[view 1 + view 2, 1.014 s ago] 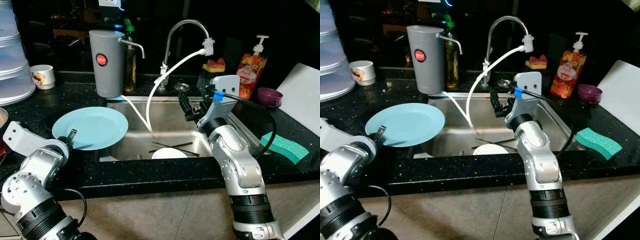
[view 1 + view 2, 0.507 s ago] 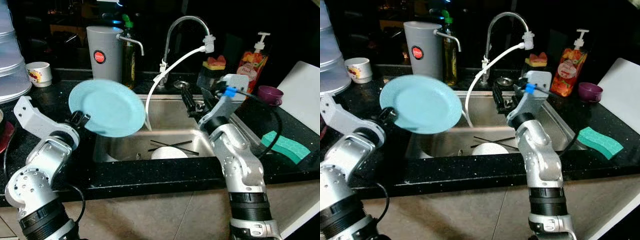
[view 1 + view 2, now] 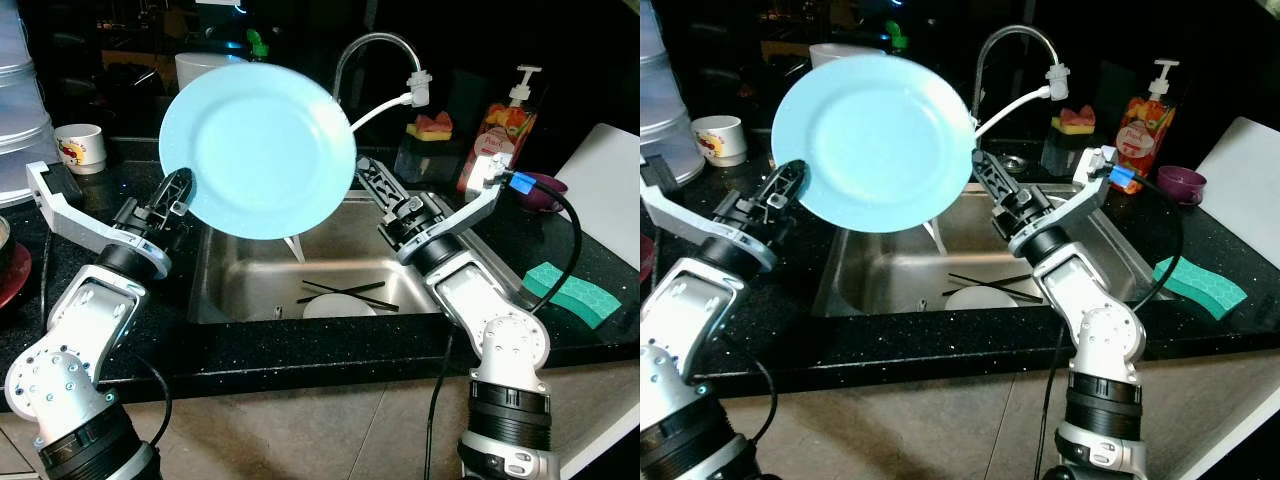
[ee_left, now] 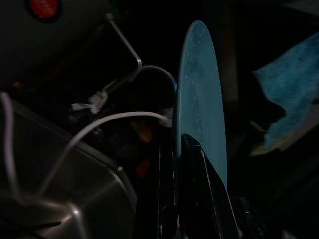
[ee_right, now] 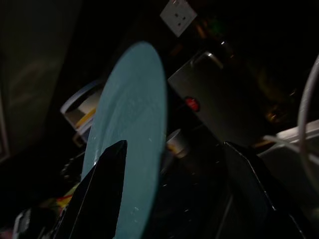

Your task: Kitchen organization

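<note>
Left eye view | our left claw (image 3: 178, 192) is pinching the plate (image 3: 258, 150) upright over the sink (image 3: 330, 268) | our right claw (image 3: 372, 188) is spreading beside its rim, likely for a handover

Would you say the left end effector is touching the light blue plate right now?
Touching. In the left wrist view, the left end effector has its black fingers closed on the plate rim.
</note>
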Robot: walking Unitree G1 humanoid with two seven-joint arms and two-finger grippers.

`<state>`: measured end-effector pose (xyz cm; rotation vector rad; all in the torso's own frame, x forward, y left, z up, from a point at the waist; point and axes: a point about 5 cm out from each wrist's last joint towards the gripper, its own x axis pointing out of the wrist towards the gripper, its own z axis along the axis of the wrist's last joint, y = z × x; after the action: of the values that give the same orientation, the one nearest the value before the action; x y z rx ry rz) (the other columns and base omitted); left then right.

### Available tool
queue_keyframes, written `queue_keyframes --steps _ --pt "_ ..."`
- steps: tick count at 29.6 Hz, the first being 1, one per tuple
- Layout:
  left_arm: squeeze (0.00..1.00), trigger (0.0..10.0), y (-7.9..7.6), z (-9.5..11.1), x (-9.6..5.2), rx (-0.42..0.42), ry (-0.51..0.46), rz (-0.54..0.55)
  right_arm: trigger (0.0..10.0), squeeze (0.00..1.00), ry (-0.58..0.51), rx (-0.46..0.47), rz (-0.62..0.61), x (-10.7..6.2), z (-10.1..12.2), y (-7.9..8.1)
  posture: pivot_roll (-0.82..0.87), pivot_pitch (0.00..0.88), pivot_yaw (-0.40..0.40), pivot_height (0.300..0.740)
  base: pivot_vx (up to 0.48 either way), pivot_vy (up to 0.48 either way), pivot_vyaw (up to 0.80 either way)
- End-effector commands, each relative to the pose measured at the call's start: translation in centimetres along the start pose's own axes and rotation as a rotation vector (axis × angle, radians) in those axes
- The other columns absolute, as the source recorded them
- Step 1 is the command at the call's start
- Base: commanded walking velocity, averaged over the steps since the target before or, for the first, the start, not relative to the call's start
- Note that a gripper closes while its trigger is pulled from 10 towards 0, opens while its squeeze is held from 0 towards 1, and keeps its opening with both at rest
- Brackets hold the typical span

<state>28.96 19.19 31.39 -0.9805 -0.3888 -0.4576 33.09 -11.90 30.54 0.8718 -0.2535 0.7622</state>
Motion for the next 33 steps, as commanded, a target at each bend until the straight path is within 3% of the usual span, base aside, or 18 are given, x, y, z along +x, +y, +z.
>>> queue_keyframes --steps 1,8,9,10,11,17,18,24,25,31,32,33 --pt "0.00 10.0 -0.7 -0.1 0.0 -0.009 0.006 -0.053 10.0 0.00 0.004 0.017 0.015 -0.4 0.1 0.3 0.09 0.084 -0.095 0.740 0.000 0.000 0.00" --pt "0.00 10.0 -0.9 -0.7 0.2 -0.023 0.032 -0.075 10.0 0.00 0.030 0.043 0.026 -0.5 -0.1 0.5 0.09 0.084 -0.095 0.740 0.000 0.000 0.00" --pt "0.00 10.0 -0.9 -0.9 0.2 -0.025 0.044 -0.079 7.2 0.00 0.032 0.043 0.026 -0.5 -0.2 0.5 0.09 0.084 -0.095 0.740 0.000 0.000 0.00" --pt "0.00 10.0 -0.9 -1.1 0.2 -0.023 0.055 -0.081 2.6 0.00 0.035 0.043 0.025 -0.5 -0.2 0.6 0.09 0.084 -0.095 0.740 0.000 0.000 0.00" --pt "0.00 10.0 -0.8 -1.5 0.2 -0.022 0.075 -0.077 0.0 0.00 0.037 0.045 0.025 -0.5 -0.2 0.6 0.09 0.084 -0.095 0.740 0.000 0.000 0.00" --pt "0.00 10.0 -0.5 -2.6 0.2 0.022 0.150 -0.048 0.0 0.00 0.039 0.050 0.030 -0.6 -0.3 0.7 0.09 0.084 -0.095 0.740 0.000 0.000 0.00" --pt "0.00 10.0 -0.4 -3.2 0.2 0.066 0.183 -0.035 0.0 0.00 0.035 0.052 0.030 -0.6 -0.3 0.7 0.08 0.086 -0.094 0.740 0.000 0.000 0.00" --pt "0.00 10.0 -0.4 -3.4 0.5 0.133 0.193 -0.016 0.0 0.00 0.030 0.052 0.029 -0.7 -0.2 0.7 0.08 0.086 -0.094 0.740 0.000 0.000 0.00" --pt "1.00 10.0 -0.3 -3.4 0.6 0.145 0.187 -0.006 0.0 0.00 0.029 0.050 0.031 -0.7 -0.1 0.8 0.08 0.086 -0.094 0.740 0.000 0.000 0.00" --pt "1.00 10.0 0.0 -3.2 0.7 0.170 0.164 0.024 0.0 0.00 0.028 0.044 0.028 -0.8 -0.1 0.8 0.08 0.086 -0.094 0.740 0.000 0.000 0.00" --pt "0.94 10.0 0.3 -3.0 0.7 0.161 0.148 0.039 0.0 0.00 0.028 0.041 0.019 -0.7 -0.1 0.7 0.08 0.086 -0.094 0.740 0.000 0.000 0.00" --pt "0.94 10.0 0.3 -3.0 0.7 0.161 0.148 0.039 0.0 0.00 0.028 0.041 0.019 -0.7 -0.1 0.7 0.08 0.086 -0.094 0.740 0.000 0.000 0.00"
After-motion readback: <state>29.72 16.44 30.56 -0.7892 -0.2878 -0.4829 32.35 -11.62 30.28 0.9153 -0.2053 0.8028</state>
